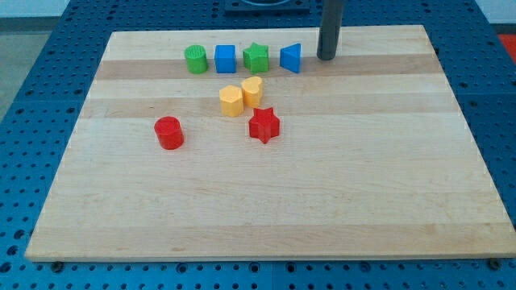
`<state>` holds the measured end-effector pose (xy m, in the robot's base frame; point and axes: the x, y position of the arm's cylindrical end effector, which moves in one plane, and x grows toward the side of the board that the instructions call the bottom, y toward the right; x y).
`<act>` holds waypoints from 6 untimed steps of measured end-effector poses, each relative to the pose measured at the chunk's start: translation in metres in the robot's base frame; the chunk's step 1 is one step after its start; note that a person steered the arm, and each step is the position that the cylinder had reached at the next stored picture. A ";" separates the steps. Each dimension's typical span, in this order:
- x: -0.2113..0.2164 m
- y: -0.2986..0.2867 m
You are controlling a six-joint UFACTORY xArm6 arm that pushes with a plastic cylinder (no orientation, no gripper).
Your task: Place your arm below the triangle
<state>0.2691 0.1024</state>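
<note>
The blue triangle [292, 58] stands near the view's top, last on the right in a row with a green cylinder [196, 60], a blue cube [225, 59] and a green star [256, 57]. My tip [326, 57] rests on the board just to the right of the blue triangle, level with it and a small gap away, touching no block.
A yellow hexagon block [231, 101] and a yellow heart-like block [252, 92] sit together below the row. A red star [264, 125] lies below them. A red cylinder [169, 133] stands to the left. The wooden board [266, 217] lies on a blue perforated table.
</note>
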 end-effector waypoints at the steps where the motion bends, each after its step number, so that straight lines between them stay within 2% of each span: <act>1: 0.000 0.000; 2: 0.016 0.000; 4: 0.072 -0.003; 6: 0.075 -0.047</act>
